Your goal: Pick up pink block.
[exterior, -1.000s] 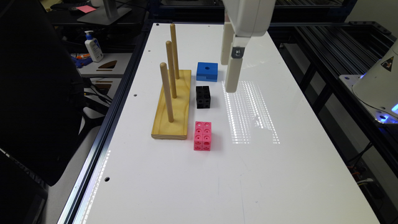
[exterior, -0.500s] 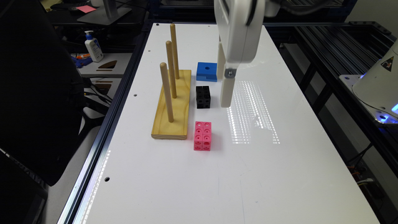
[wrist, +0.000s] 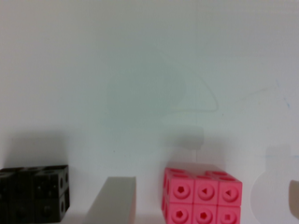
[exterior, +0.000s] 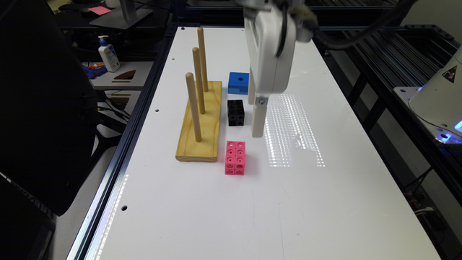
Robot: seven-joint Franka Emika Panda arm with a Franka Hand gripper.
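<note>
The step in hand is the approach: the gripper (exterior: pixel 258 126) hangs above the white worktop (exterior: pixel 325 202), beside the black block (exterior: pixel 236 112) on the exterior view's right, and not yet over the pink block (exterior: pixel 235 157). Nothing is grasped.

The pink block sits flat on the worktop, just off the near corner of the wooden peg base (exterior: pixel 200 127) (three upright pegs stand in that base), with the black block behind it and the blue block (exterior: pixel 238 82) farther back, all three roughly in a row. It touches none of them as far as I can tell.

In the wrist view the pink block (wrist: pixel 202 196) lies at the frame's edge with one pale finger (wrist: pixel 112 199) beside it, between it and the black block (wrist: pixel 33 192); a small blurred shape at the far edge past the pink block may be the other finger. If so, the jaws stand wide apart, wider than the block, with the block in the gap between them, but I judge this rather than see it plainly. They hold and touch nothing.

The next move, as I read it, calls for bringing the gripper on toward the pink block until the jaws straddle it, then lowering and closing across its narrow sides. The black block stands close on one side, so the finger going there needs room.
</note>
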